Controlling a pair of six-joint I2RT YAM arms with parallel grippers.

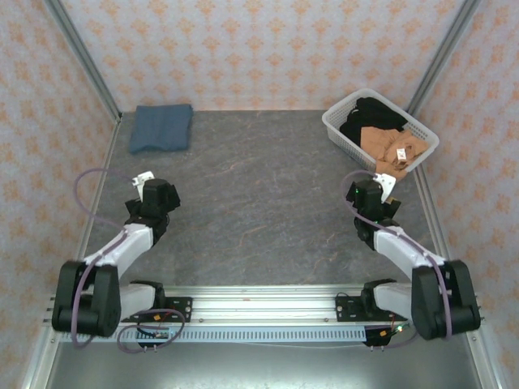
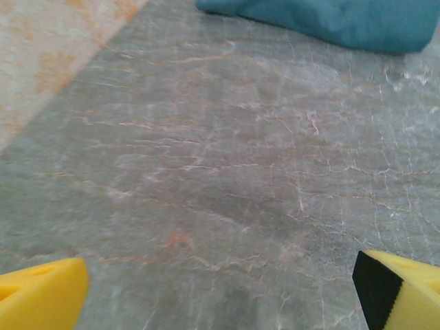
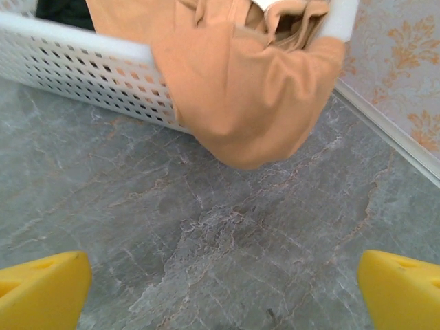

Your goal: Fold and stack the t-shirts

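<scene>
Grey marbled table (image 1: pixel 259 211), patterned walls all round: a folded blue tee (image 1: pixel 161 127) lies flat in the far left corner, well ahead of the left gripper (image 2: pixel 220 292), whose yellow jaws are spread wide with nothing in them. Loads of bare table in the middle. Over right, the right gripper (image 3: pixel 220 289), also gaping and empty, sits near the white lattice basket (image 1: pixel 345 142), a soft tan tee (image 3: pixel 254 103) drooping over its rim and a black tee (image 1: pixel 375 112) bunched behind.

Bright even light, slight wrist-view blur
</scene>
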